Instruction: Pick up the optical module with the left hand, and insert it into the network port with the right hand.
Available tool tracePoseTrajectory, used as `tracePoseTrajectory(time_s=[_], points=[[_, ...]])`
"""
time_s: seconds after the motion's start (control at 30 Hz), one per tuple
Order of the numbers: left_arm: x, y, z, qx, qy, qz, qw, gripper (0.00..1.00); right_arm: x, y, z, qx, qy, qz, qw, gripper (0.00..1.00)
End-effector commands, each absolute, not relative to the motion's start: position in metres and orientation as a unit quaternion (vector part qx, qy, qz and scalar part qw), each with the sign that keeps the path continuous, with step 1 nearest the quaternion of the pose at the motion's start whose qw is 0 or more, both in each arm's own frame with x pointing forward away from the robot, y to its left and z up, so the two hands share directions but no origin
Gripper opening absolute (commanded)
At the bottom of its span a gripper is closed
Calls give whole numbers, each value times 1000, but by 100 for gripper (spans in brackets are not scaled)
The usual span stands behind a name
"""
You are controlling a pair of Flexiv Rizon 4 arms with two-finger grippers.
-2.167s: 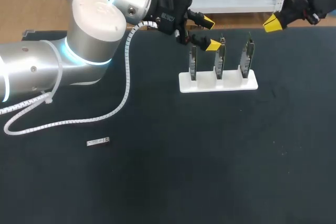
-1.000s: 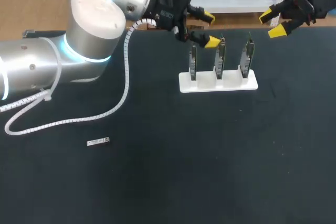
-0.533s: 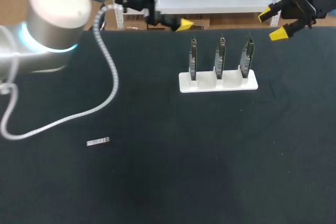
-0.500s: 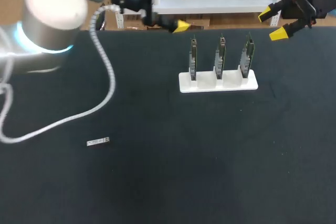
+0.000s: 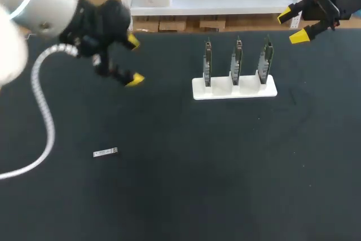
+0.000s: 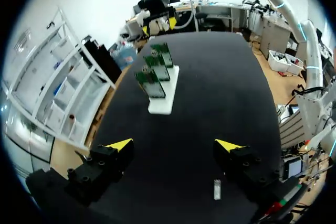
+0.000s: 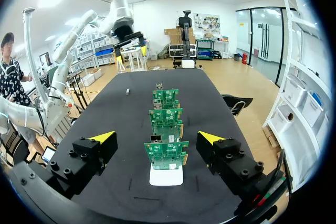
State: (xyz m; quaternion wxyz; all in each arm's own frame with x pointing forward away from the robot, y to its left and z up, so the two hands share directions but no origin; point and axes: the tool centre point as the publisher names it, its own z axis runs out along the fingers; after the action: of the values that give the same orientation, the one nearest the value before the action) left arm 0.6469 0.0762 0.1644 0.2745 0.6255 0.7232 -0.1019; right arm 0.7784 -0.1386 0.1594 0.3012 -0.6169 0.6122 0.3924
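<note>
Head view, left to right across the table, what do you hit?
optical module → left gripper, open → white holder with three upright circuit boards → right gripper, open, at the table's far edge.

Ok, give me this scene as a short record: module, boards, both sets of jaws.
optical module: flat on the black table, untouched
circuit boards: three, upright in a white stand
left jaws: open, empty, over the table, apart from the module
right jaws: open, empty, near the far edge, in line with the boards
</note>
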Motion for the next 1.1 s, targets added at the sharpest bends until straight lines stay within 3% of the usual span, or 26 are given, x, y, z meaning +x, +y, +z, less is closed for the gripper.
tracePoseTrajectory(time_s=[0.03,0.43,1.1], points=[[587,108,178,614,751,-25,240,100,775,-138,159,-616,613,390,303,100],[557,144,135,633,764,-7,123,100,775,-138,159,-616,613,390,303,100],[542,152,56,641,767,-20,18,100,775,-138,159,-616,613,390,303,100]])
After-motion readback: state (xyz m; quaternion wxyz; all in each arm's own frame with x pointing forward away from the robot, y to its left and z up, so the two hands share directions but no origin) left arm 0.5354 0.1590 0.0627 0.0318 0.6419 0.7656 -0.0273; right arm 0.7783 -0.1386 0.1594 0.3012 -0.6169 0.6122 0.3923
